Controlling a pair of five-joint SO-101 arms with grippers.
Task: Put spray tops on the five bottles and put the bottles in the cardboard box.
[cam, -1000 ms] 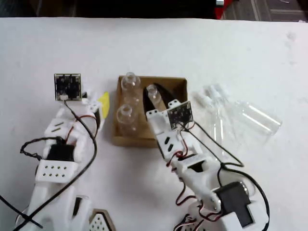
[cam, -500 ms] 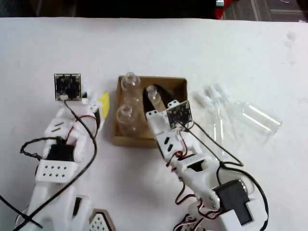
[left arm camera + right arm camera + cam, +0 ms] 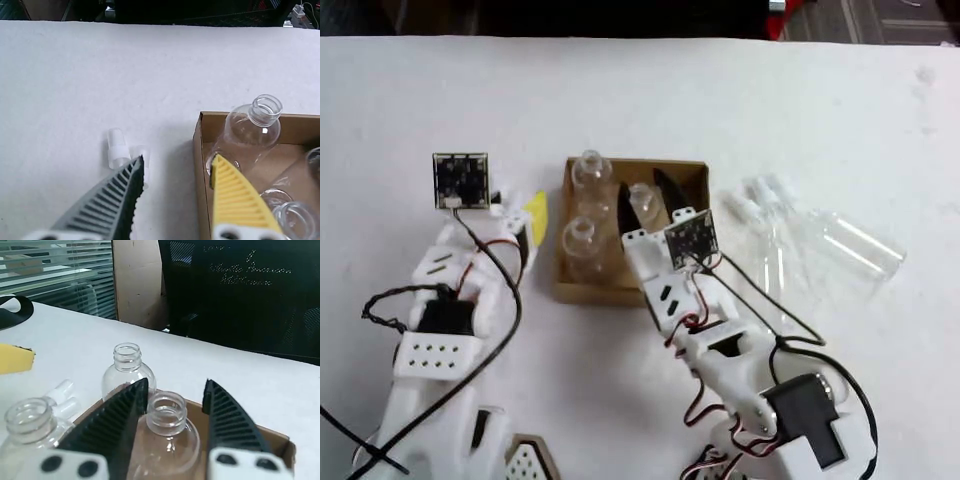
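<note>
High view: the white surface [image 3: 720, 100] is seen with the cardboard box [image 3: 690, 172] set near its middle. The right gripper [image 3: 647, 200] is spread wide over the box, jaws held either side of a capless bottle [image 3: 166, 415] at its neck. The left gripper [image 3: 176, 165] is held wide open beside the box, above two small white plastic pieces [image 3: 119, 152]. Two more capless bottles [image 3: 582, 240] are stood inside the box. A clear bottle [image 3: 860, 248] is laid toward the surface's right edge.

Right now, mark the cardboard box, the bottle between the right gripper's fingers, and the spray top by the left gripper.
cardboard box [image 3: 592, 293]: high view, near wall.
bottle [image 3: 167, 419]: right wrist view, threaded neck.
spray top [image 3: 118, 150]: left wrist view, its body.
</note>
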